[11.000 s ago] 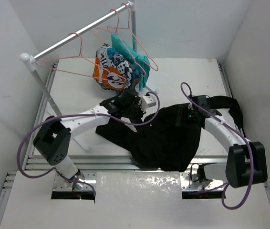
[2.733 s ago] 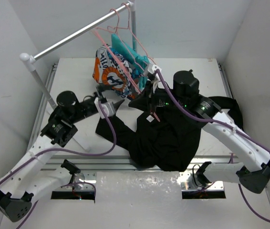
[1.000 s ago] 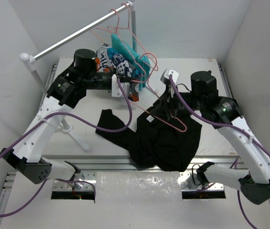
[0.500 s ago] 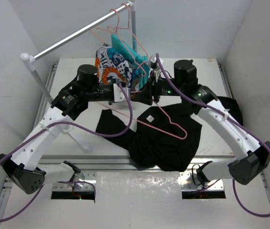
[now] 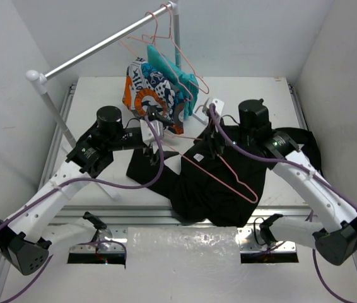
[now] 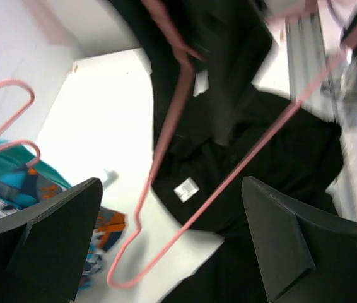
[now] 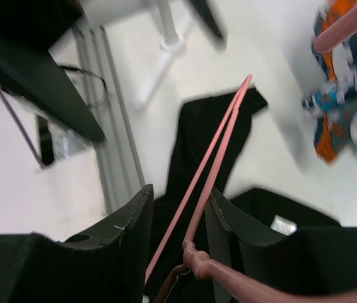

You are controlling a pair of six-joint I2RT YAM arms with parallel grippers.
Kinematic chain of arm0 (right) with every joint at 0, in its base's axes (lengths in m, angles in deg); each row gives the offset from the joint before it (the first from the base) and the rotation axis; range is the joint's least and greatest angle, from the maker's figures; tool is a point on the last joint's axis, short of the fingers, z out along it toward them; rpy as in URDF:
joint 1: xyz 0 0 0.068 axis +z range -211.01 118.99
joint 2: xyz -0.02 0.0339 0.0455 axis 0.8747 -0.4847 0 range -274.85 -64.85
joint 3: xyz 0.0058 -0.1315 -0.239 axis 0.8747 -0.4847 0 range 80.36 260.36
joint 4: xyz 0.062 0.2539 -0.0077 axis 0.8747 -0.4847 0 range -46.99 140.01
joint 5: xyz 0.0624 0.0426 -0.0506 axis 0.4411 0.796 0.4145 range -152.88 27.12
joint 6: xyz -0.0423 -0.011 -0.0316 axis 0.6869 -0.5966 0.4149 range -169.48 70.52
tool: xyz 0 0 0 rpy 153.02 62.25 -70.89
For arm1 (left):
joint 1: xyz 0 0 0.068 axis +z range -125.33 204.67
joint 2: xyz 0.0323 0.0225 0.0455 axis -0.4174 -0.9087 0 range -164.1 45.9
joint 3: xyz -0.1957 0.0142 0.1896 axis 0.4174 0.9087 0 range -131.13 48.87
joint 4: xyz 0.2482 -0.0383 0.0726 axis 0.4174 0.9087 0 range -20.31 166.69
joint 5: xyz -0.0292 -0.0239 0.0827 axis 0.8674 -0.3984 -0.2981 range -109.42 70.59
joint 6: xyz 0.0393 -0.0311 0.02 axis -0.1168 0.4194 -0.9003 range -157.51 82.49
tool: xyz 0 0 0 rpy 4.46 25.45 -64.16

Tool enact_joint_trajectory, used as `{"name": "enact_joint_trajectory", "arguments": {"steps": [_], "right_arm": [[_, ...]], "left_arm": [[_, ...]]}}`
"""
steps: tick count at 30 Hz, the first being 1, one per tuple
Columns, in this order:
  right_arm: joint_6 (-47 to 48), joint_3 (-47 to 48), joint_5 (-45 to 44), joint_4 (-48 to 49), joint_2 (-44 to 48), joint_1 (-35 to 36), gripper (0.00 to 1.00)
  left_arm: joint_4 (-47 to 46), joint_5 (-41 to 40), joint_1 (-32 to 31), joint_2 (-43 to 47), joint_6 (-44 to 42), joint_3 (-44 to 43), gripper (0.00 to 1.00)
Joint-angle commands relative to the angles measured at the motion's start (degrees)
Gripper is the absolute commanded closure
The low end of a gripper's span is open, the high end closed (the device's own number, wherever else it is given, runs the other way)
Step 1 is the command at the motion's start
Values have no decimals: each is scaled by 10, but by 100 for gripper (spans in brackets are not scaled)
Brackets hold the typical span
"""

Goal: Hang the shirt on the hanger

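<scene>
The black shirt (image 5: 216,189) lies crumpled on the table in front of the right arm, its white label (image 6: 187,189) facing up. The pink wire hanger (image 5: 251,197) slants across it, with one end low over the shirt's near right part. My right gripper (image 5: 213,142) is shut on the hanger at its twisted neck (image 7: 194,259); both wire arms run out between its fingers (image 7: 178,192). My left gripper (image 5: 169,126) hovers just left of the shirt's collar, jaws wide open (image 6: 171,184) and holding nothing. Between them the left wrist view shows the hanger (image 6: 166,145) and the shirt (image 6: 279,151) below.
A white clothes rack stands at the back left, its rail (image 5: 103,47) sloping up to the right. More pink hangers (image 5: 185,60), a patterned orange and navy garment (image 5: 144,95) and a teal garment (image 5: 175,76) hang there. White walls close in both sides.
My left gripper has opened and let go of the hanger, and that arm has risen. The right arm has carried the hanger over the shirt.
</scene>
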Motion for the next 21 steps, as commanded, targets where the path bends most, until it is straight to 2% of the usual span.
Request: {"name": "enact_joint_trajectory", "arguments": {"steps": [1,2,4,10,15,16,18,21], "right_arm": [[57,-51,-57,-34,38,-5,100],[59,-80,-64,-23,58,-6,100],[64,-98,-89,-24,72,-6,100],[90,-117,-158,-114,108,-7,100],[66,-114,-280,-138,129,-10,100],[64,-114,-287,-140,139,-11,100],[60,-113,-291,-145,147,-11,100],[58,-114,-279,-152,151,-11,100]], "left_arm": [[-123,-44,-3,-1,200,4,9],[-125,-95,-1,-13,229,-4,9],[-115,-140,7,-27,303,-13,9],[-86,-135,27,-55,368,20,21],[-59,-139,26,-120,421,36,35],[-49,-130,19,-135,428,36,36],[-15,-161,-6,-163,430,50,36],[-13,-184,-23,-199,427,48,31]]}}
